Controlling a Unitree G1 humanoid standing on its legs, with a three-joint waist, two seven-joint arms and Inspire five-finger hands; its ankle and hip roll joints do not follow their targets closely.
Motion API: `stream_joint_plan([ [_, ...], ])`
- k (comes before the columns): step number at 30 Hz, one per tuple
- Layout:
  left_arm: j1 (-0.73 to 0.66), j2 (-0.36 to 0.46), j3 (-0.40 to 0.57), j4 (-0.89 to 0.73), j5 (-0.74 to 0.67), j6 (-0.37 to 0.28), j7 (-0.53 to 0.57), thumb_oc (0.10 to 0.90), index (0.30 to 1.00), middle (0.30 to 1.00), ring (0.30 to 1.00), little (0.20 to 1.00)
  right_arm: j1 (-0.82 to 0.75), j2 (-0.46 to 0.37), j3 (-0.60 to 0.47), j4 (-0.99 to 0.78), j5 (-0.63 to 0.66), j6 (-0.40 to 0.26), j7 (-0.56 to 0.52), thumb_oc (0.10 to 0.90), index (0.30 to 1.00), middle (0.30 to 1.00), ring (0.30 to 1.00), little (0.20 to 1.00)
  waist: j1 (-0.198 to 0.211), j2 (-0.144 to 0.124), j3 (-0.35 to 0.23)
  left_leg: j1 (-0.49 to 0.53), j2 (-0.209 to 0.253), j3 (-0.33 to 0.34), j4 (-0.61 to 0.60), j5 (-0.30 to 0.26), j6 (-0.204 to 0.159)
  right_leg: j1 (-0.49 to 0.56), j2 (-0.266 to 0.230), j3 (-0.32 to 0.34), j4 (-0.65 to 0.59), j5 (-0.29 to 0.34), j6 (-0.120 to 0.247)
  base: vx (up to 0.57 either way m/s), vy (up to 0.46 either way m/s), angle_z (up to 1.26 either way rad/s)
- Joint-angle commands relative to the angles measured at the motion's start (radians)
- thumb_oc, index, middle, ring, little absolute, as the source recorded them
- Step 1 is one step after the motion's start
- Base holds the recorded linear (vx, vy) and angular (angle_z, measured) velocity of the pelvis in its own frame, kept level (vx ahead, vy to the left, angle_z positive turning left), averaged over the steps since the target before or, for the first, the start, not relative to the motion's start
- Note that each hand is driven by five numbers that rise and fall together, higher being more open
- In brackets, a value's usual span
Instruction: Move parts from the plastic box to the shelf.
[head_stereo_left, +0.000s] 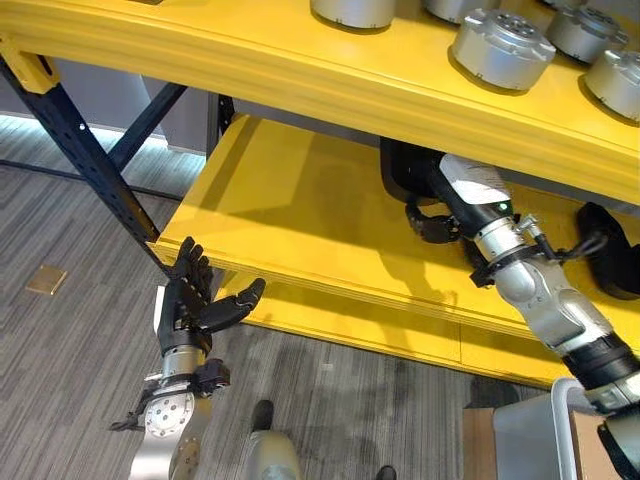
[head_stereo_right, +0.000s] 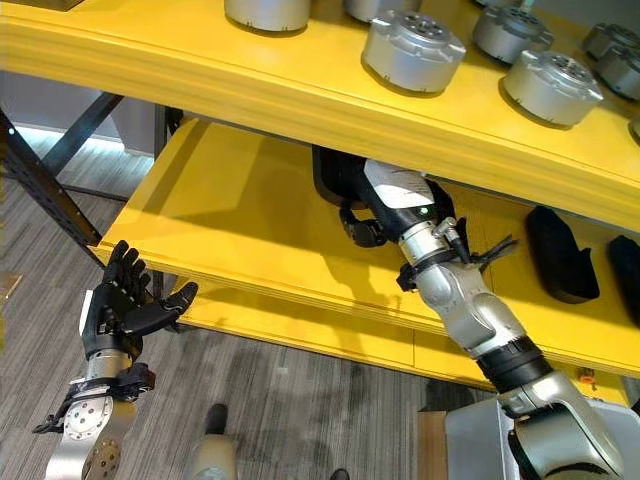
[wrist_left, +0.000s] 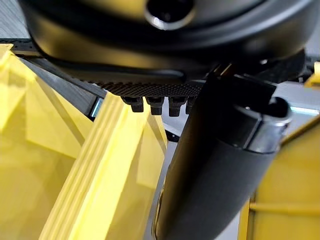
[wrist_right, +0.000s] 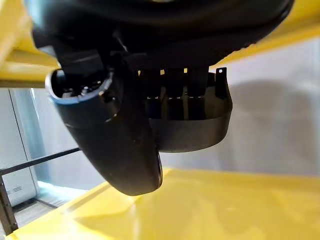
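Note:
A black, tray-like plastic part (head_stereo_right: 335, 178) hangs just above the yellow middle shelf (head_stereo_right: 240, 220), under the upper shelf. My right hand (head_stereo_right: 395, 195) reaches in from the right with its fingers and thumb curled round this part. In the right wrist view the black part (wrist_right: 192, 130) shows past the fingers, a little above the yellow board. My left hand (head_stereo_left: 190, 300) is at the lower left, in front of the middle shelf's front edge. It is open, with its fingers straight and nothing in it.
Several round silver parts (head_stereo_right: 412, 50) stand on the upper yellow shelf (head_stereo_left: 250, 60). Two more black parts (head_stereo_right: 560, 255) lie on the middle shelf to the right. A dark blue upright with braces (head_stereo_left: 90, 160) stands at the left. A grey box corner (head_stereo_left: 530, 435) shows at the lower right.

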Motion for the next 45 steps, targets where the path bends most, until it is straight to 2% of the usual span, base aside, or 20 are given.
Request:
stream_joint_plan([
  [1,-0.044,0.1,0.02,-0.103,-0.007,-0.128,0.003,0.9,1.0,1.0,1.0,1.0,-0.248,0.027,-0.033,0.027,0.076,-0.001,-0.109,0.4,0.3,0.3,0.3,0.3,0.01,-0.021,-0.061,-0.02,0.034,-0.003,0.123,-0.12,0.033,0.013,-0.025,0.002,0.048,-0.014,-0.034,-0.01,-0.034,0.03],
  [11,-0.045,0.119,0.016,-0.11,-0.035,-0.138,0.006,0.9,1.0,1.0,1.0,1.0,-0.339,0.113,0.01,0.159,0.183,0.004,-0.122,0.4,0.3,0.3,0.3,0.3,0.053,-0.012,-0.01,-0.078,0.029,-0.037,0.165,-0.118,0.03,-0.003,-0.019,-0.028,0.07,-0.022,-0.041,-0.04,-0.032,0.07],
  [19,-0.075,0.141,-0.017,-0.106,-0.035,-0.137,0.007,0.9,1.0,1.0,1.0,1.0,-0.354,0.168,0.008,0.244,0.254,0.007,-0.127,0.4,0.3,0.3,0.3,0.3,0.077,0.019,0.042,-0.14,0.02,-0.073,0.191,-0.108,0.028,-0.044,-0.016,-0.05,0.099,-0.03,-0.049,-0.05,-0.011,0.15],
  [26,-0.114,0.153,-0.043,-0.103,-0.035,-0.146,0.012,0.9,1.0,1.0,1.0,1.0,-0.401,0.216,0.013,0.393,0.313,0.013,-0.128,0.4,0.3,0.3,0.3,0.3,0.095,0.051,0.092,-0.187,0.011,-0.086,0.232,-0.115,0.037,-0.107,-0.028,-0.051,0.168,-0.043,-0.052,-0.05,0.012,0.04],
  [36,-0.168,0.153,-0.069,-0.089,-0.028,-0.155,0.028,0.9,1.0,1.0,1.0,1.0,-0.418,0.263,0.0,0.538,0.335,0.036,-0.134,0.4,0.3,0.3,0.3,0.3,0.096,0.085,0.125,-0.202,0.004,-0.085,0.266,-0.134,0.043,-0.136,-0.044,-0.053,0.22,-0.058,-0.053,0.0,0.01,0.0],
  [45,-0.176,0.153,-0.071,-0.096,-0.02,-0.155,0.044,0.9,1.0,1.0,1.0,1.0,-0.428,0.29,-0.01,0.618,0.303,0.053,-0.157,0.4,0.3,0.3,0.3,0.3,0.083,0.093,0.135,-0.21,0.003,-0.081,0.274,-0.14,0.047,-0.149,-0.046,-0.049,0.226,-0.06,-0.053,0.0,0.0,0.0],
])
